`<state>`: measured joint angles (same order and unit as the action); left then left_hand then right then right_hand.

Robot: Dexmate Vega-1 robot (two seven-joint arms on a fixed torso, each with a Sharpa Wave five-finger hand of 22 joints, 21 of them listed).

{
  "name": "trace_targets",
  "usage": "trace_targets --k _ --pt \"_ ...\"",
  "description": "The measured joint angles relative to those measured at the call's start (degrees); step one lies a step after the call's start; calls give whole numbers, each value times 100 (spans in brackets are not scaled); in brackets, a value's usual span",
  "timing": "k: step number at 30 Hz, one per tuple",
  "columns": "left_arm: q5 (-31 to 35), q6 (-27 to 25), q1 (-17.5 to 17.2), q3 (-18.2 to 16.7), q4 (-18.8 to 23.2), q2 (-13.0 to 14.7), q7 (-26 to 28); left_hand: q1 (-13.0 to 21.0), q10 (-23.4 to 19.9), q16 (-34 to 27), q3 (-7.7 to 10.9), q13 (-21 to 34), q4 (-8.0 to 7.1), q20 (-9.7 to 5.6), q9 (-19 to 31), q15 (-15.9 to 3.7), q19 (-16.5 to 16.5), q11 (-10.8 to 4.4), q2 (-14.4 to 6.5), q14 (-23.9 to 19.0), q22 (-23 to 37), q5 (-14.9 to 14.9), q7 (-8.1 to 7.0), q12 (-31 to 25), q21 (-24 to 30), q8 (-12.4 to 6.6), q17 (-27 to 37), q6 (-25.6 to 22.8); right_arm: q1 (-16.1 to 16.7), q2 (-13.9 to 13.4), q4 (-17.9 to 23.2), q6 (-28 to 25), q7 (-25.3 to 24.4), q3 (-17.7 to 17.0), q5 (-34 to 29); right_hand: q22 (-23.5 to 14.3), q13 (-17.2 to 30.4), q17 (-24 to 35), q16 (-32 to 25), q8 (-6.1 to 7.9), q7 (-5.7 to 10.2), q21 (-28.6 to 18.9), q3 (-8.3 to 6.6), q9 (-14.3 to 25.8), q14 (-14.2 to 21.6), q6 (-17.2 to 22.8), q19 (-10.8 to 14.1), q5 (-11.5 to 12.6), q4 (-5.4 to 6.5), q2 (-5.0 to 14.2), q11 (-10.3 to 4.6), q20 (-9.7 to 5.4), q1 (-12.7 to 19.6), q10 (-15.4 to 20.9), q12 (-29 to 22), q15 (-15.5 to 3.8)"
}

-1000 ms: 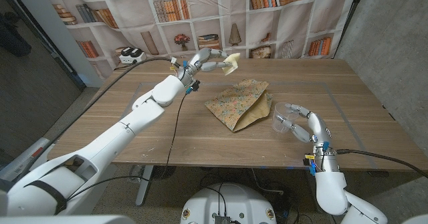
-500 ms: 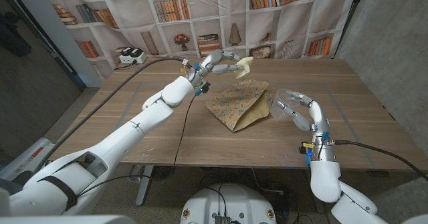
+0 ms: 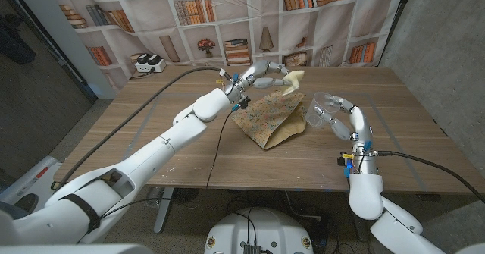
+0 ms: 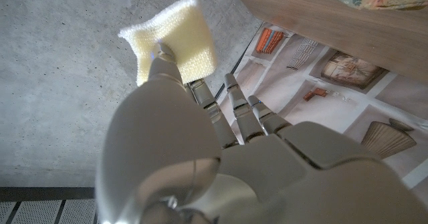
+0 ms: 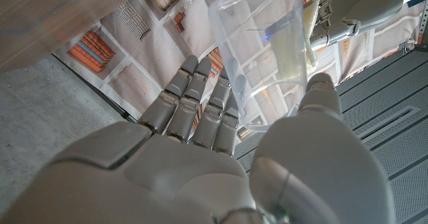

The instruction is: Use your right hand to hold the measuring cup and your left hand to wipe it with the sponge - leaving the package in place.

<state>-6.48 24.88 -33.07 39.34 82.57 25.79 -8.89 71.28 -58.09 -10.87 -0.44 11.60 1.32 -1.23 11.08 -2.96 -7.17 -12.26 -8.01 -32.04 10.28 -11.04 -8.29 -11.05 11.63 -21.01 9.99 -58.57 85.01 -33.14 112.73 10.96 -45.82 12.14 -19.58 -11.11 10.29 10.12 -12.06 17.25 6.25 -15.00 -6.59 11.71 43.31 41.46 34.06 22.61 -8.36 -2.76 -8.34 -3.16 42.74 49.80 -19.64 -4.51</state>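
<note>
Right hand (image 3: pixel 350 123) is gripping the clear measuring cup (image 3: pixel 321 110) above the tabletop (image 3: pixel 424 125) | thin, slick plastic: hold its wall | left hand (image 3: pixel 267 75) is pinching the soft sponge (image 3: pixel 295 78) beside it, over the package (image 3: pixel 271 116)

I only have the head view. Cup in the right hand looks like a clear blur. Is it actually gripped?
Observer: Yes. In the right wrist view the right hand has the measuring cup between its thumb and fingers, lifted off the table.
Operator: And the sponge, secure in the left?
Observer: In the left wrist view the left hand pinches the sponge at one edge; most of the pale yellow pad sticks out past the fingertips.
Operator: Sponge on the cup yet?
Observer: Close. The right wrist view shows the yellow pad through the cup's clear wall, but I can't tell whether they touch.
</note>
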Motion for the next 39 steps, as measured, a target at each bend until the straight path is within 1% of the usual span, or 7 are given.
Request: trace_targets --k 2,14,21,26,29,34,39 --pt "-12 27 17 25 -25 -22 -56 0 0 0 0 0 0 0 0 0 0 0 0 0 0 0 0 0 0 5 0 0 -33 13 18 -43 29 -3 7 0 0 0 22 -1 19 0 0 0 3 48 2 -39 0 0 -21 -2 0 77 0 -2" --pt "-42 79 142 135 -148 -92 -350 2 0 0 -24 -1 -24 -1 0 0 2 0 -1 0 0 3 -11 2 0 22 0 14 -256 56 82 -217 130 32 -37 1 -2 -26 43 -30 39 1 0 -1 44 102 21 -89 0 0 -40 -20 0 122 44 -23" --pt "3 92 249 211 -264 -156 -478 2 1 0 0 -3 -47 -22 -5 0 23 0 0 1 -1 5 -8 3 0 2 0 14 -382 84 85 -211 121 82 -82 1 -20 -26 53 -32 9 1 1 -1 43 133 20 -106 1 -43 -30 -20 43 135 49 -23" --pt "41 131 346 268 -389 -241 -526 2 1 0 0 -4 -47 -21 -12 -22 23 0 0 -22 -1 21 3 3 0 0 0 4 -465 105 71 -130 74 125 -114 2 -20 -26 65 -45 30 1 1 -1 43 153 20 -132 1 -36 -20 -20 36 164 64 -22" --pt "63 140 376 286 -437 -274 -544 1 -52 0 32 -4 -79 -21 -21 -12 23 8 -1 -40 -1 14 4 4 0 0 0 4 -504 121 56 -87 52 142 -124 1 -12 -26 66 -45 -1 1 1 -2 88 184 20 -132 1 -35 -10 -20 36 174 64 -35" --pt "100 147 440 332 -534 -341 -562 -23 -106 0 33 -3 -80 -21 -32 -22 23 16 -25 -84 -1 -3 -19 -20 0 0 0 -20 -571 169 17 97 -3 167 -128 2 -14 -26 66 -68 29 25 1 -7 94 214 20 -177 1 -22 -10 -20 22 176 60 -34" --pt "119 119 468 368 -598 -379 -573 -30 -156 0 49 -17 -96 -32 -32 -11 12 8 -33 -134 -1 -3 1 -20 0 -40 0 -84 -620 216 -14 274 -23 171 -84 2 -24 -10 66 -73 40 42 1 -10 94 224 20 -178 1 -21 -11 -20 22 237 64 -33"
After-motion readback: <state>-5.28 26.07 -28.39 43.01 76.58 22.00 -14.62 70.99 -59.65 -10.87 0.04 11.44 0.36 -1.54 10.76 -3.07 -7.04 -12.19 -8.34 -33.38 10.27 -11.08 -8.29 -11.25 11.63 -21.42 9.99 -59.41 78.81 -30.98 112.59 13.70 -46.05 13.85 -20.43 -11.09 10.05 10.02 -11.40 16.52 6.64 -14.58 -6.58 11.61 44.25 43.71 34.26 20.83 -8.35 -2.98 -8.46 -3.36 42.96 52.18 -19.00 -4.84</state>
